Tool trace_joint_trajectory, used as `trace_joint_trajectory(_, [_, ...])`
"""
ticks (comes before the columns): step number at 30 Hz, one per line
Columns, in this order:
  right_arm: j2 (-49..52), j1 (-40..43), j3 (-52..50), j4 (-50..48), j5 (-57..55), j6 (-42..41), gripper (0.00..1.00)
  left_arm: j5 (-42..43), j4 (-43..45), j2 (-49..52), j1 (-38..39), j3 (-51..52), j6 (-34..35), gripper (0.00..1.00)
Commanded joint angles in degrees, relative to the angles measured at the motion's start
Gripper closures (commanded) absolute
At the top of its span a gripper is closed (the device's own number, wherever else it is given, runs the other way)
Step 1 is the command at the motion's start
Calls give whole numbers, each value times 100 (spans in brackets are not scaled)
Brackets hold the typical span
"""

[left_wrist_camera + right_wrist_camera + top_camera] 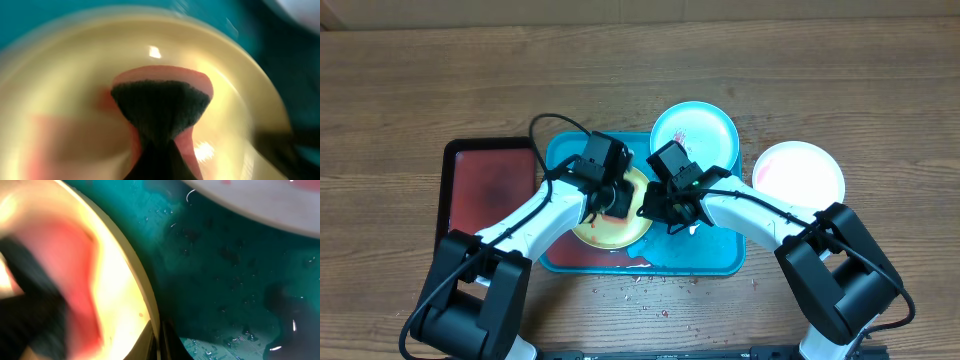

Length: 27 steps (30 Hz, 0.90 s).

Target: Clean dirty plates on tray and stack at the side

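Yellow-green plate (604, 233) sits dead under the left gripper (610, 199), which is clamped on a dark sponge (159, 107), frame center. The right gripper (667, 210) hugs the plate's right rim, can't tell its grip.

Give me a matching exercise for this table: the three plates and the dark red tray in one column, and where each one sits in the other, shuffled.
Things:
1. yellow-green plate
2. light blue plate
3. white plate
4. dark red tray

Places:
A. on the table, right of the turquoise tray
B. straddling the turquoise tray's far rim
C. on the table, left of the turquoise tray
D. lying inside the turquoise tray

Pairs: 1-D, 2-B, 3-A, 4-C
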<state>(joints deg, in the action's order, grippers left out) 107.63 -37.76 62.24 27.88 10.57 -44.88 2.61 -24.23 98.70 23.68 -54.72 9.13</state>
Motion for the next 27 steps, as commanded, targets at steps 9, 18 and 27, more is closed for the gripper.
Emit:
trace_joint_trajectory(9, [179,-15,13,83,-2,39,96,-1910,-229,105,-315,13,286,96])
trace_joint_trajectory(18, [179,-15,13,70,2,39,96,1539,-1624,105,-164,24,-1158,96])
trace_joint_trajectory(27, [179,-13,13,96,22,39,96,1342,-472,105,83,24,-1222,96])
